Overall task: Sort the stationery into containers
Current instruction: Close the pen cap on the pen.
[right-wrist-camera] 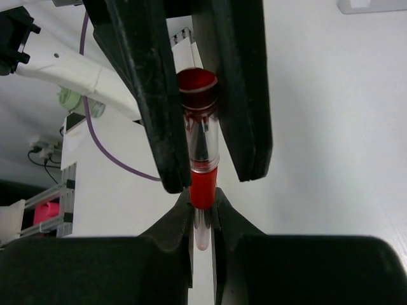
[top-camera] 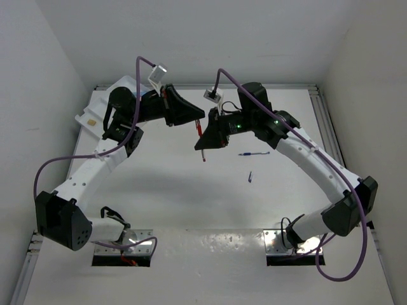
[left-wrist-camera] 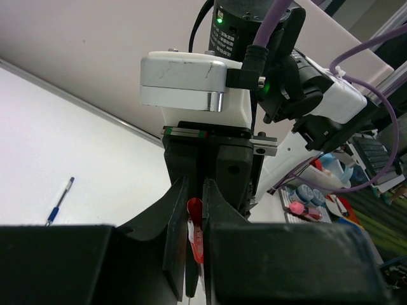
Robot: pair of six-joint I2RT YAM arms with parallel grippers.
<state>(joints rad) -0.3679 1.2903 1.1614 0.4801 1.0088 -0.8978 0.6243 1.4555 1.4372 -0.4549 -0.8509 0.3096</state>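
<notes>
Red pen (right-wrist-camera: 198, 152): light, stiff, slick-barrelled, likely to pivot if pinched off-centre; my left gripper (left-wrist-camera: 194, 188) and right gripper (right-wrist-camera: 202, 204) both clamp it.

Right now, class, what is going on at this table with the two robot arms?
Both arms hold one red pen in the air above the table. The left gripper and the right gripper are each shut on it, as in a handover. A blue pen lies on the table; the white tray sits far left.
</notes>
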